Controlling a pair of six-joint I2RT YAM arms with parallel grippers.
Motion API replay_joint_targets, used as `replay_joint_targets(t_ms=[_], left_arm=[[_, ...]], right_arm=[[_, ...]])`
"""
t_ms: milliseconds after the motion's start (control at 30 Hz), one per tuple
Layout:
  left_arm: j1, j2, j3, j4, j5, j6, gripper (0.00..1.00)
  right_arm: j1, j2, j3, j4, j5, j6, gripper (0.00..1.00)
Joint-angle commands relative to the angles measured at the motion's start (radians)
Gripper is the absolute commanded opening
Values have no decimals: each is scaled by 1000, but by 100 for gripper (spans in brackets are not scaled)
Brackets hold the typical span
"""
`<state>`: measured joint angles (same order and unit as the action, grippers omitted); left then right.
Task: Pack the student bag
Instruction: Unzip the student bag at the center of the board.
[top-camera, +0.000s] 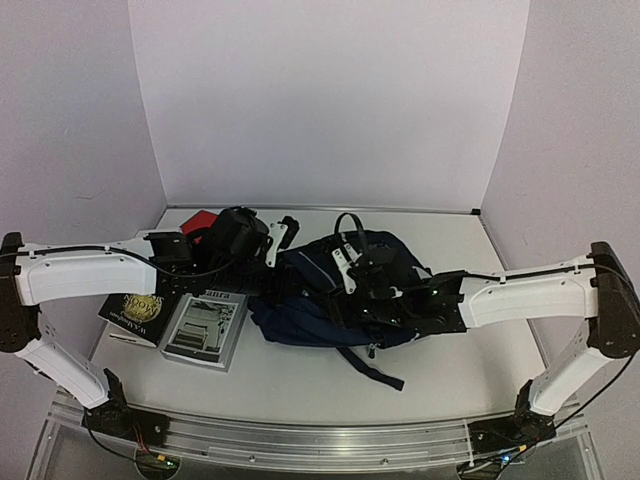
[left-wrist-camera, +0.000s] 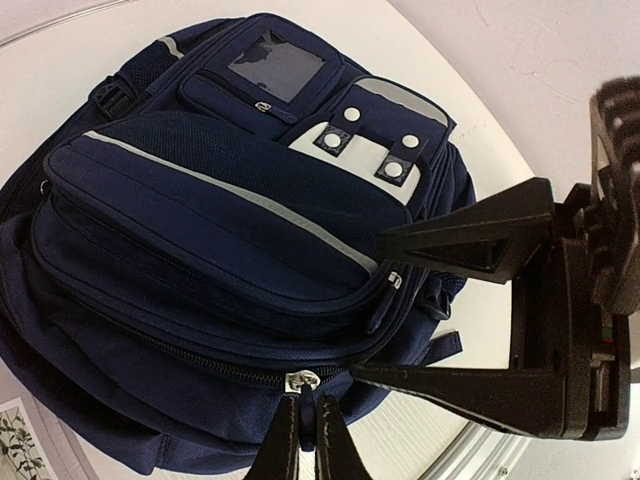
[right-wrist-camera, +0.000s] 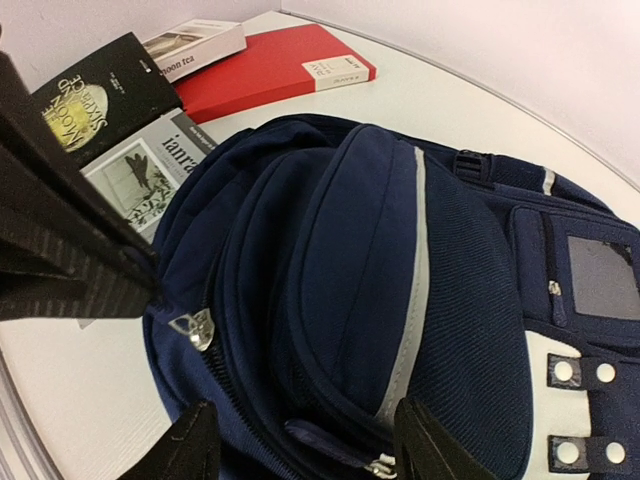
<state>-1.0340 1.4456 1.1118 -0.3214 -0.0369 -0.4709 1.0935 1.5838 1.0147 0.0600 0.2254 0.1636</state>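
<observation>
The student bag (left-wrist-camera: 220, 230) has its zip pull (left-wrist-camera: 300, 381) just ahead of the narrow-pinched left tool (left-wrist-camera: 301, 412); the right tool (right-wrist-camera: 305, 430) gapes wide.

2 white arms (top-camera: 85, 275), black joints (top-camera: 612, 320)

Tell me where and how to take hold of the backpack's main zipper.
Pinch the silver zipper pull at the end of the main zip of the student bag, on the side facing the black book. It seems to hang clear of the fabric there, so come in low from that side, fingers closing across its flat faces. The left gripper sits shut right at it.
</observation>
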Motion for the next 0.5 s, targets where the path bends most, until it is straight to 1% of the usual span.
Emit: replay_joint_targets(t_ms=[0, 133, 267, 367, 433, 467], left_arm=[[-3, -58, 36, 98, 16, 11, 0], [-2, -54, 43, 99, 19, 11, 0], [6, -53, 45, 102, 23, 6, 0], [10, -54, 42, 112, 32, 3, 0], [15, -55, 40, 118, 34, 0, 0], [18, -54, 40, 121, 34, -1, 0]], right_arm=[[2, 51, 58, 32, 103, -27, 53], [17, 90, 83, 32, 119, -59, 53], [30, 111, 88, 44, 107, -85, 56], [30, 128, 84, 61, 119, -98, 55], [30, 143, 83, 78, 141, -106, 51], [30, 150, 85, 85, 162, -107, 44]])
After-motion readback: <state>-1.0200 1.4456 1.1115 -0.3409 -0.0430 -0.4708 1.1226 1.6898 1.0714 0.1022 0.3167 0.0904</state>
